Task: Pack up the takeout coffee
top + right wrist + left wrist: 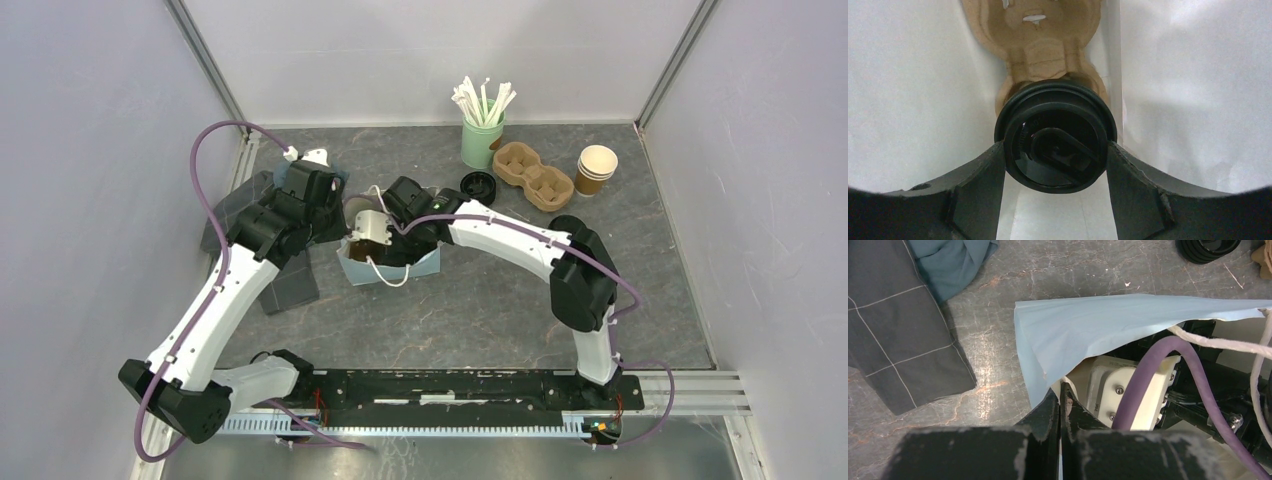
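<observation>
A light blue paper bag (392,265) with a white inside and rope handles stands at the table's middle. My left gripper (1060,407) is shut on the bag's edge (1038,380) and holds the mouth apart. My right gripper (1055,157) reaches down into the bag, and its fingers (980,182) are shut on a takeout coffee with a black lid (1055,142). The cup hangs over a brown cardboard carrier (1040,45) lying on the bag's floor. Only this one lidded cup shows. In the top view the right gripper (378,232) hides the cup.
At the back stand a green cup of stirrers (482,135), a stack of black lids (478,186), an empty brown carrier (533,175) and stacked lidless cups (596,168). Grey and teal cloths (290,280) lie left of the bag, beside my left arm.
</observation>
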You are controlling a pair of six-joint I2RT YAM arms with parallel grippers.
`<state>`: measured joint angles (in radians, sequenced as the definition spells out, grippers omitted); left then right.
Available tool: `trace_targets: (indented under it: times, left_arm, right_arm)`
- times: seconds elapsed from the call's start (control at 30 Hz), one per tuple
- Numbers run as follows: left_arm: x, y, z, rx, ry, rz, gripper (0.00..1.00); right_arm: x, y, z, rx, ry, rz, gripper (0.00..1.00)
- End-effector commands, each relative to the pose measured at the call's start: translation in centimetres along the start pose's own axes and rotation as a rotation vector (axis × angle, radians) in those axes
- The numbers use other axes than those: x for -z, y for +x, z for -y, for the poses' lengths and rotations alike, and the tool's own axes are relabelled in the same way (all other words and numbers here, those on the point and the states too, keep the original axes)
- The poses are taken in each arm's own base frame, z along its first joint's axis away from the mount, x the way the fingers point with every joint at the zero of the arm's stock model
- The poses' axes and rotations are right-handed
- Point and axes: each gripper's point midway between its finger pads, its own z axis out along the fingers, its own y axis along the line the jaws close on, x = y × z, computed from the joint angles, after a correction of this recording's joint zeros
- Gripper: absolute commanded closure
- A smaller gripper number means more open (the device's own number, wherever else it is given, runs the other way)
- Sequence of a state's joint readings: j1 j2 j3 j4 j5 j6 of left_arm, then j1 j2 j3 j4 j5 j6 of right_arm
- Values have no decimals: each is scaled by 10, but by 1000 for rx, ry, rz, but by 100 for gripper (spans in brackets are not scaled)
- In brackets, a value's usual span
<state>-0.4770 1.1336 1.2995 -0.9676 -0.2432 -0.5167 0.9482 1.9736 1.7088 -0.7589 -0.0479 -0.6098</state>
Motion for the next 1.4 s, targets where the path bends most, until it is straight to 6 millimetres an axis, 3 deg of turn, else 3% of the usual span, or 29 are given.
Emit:
trace_targets:
  times: [0.0, 0.1, 0.27, 0.5, 0.9, 0.97, 1.1, 1.17, 1.37]
  left_arm:
    - [2, -15, 6, 4, 19, 47, 98]
    - [1, -14, 6, 3, 21, 41, 98]
    - [2, -12, 4, 2, 13, 34, 98]
    - [1, -11, 6, 3, 21, 22, 98]
    - [6, -12, 9, 13, 43, 24, 98]
    - [8, -13, 9, 21, 44, 34, 98]
    - [16, -16, 17, 24, 114, 69, 98]
    - [22, -17, 24, 31, 166, 89, 98]
    - [16, -10, 18, 80, 124, 60, 98]
  right_arm:
    - [-6, 8, -10, -61, -51, -71, 73]
    - [12, -9, -2, -71, -17, -22, 55]
    - [40, -26, 12, -107, 58, 27, 36]
    - [76, -46, 29, -141, 149, 90, 19]
    - [131, -71, 42, -206, 241, 246, 16]
    - [130, -67, 39, -209, 241, 256, 14]
    - [106, -49, 34, -201, 233, 186, 15]
    - [105, -51, 36, -196, 230, 175, 17]
    - [150, -82, 40, -246, 238, 335, 16]
